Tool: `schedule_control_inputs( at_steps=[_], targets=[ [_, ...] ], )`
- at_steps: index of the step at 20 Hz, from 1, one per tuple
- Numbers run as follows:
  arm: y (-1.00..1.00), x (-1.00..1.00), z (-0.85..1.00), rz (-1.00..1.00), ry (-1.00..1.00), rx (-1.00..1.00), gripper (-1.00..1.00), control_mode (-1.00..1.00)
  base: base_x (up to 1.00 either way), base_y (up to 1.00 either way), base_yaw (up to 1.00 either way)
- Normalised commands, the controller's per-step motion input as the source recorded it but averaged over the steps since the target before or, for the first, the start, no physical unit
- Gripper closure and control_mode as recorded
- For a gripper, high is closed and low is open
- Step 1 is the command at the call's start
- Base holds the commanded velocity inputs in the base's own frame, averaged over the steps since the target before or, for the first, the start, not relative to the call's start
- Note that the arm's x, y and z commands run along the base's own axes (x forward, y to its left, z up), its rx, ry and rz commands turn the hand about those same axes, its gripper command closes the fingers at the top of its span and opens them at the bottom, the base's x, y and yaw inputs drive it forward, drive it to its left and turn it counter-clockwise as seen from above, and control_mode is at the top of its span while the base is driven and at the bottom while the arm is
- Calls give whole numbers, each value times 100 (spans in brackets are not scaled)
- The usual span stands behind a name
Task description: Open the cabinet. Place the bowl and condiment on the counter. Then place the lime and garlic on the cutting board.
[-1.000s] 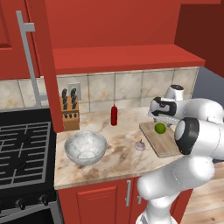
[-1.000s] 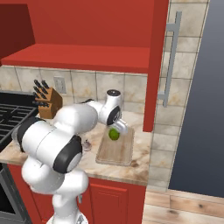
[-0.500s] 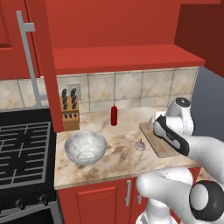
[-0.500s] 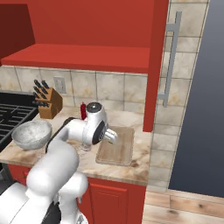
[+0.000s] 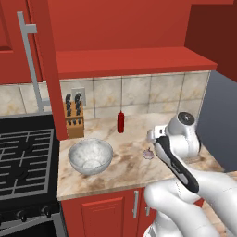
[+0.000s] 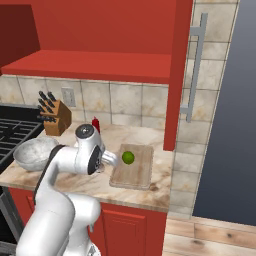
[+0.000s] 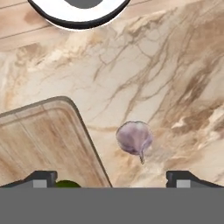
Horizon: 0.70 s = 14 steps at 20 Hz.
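The cabinet (image 5: 129,62) stands open, its door (image 5: 45,69) swung out to the left. On the counter (image 5: 125,166) sit the marbled bowl (image 5: 90,155) and the red condiment (image 5: 121,121). The lime (image 6: 128,157) rests on the cutting board (image 6: 135,172). The garlic (image 7: 134,138) lies on the counter just off the board's (image 7: 43,140) edge, also seen as a pale garlic bulb (image 5: 148,153) in the left base view. My gripper (image 7: 113,178) hangs open above the garlic, nothing between its fingers.
A wooden knife block (image 5: 74,121) stands at the backsplash left of the condiment. The stove (image 5: 23,157) borders the counter on the left. The other cabinet door (image 6: 177,75) with its bar handle (image 6: 195,70) hangs open over the board's right end.
My hand has left the lime on the board and swung left to hang over the garlic. The jaws have opened a little wider.
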Motion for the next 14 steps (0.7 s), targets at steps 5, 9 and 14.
schedule_control_inputs(
  at_steps=[5, 9, 14],
  targets=[
    [20, 7, -10, 5, 2, 0, -100, -100, 0, 0, 0],
    [32, 0, -34, 2, 3, 0, -100, -100, 0, 0, 0],
    [26, 0, -43, 2, 5, 0, -100, -100, 0, 0, 0]
  ],
)
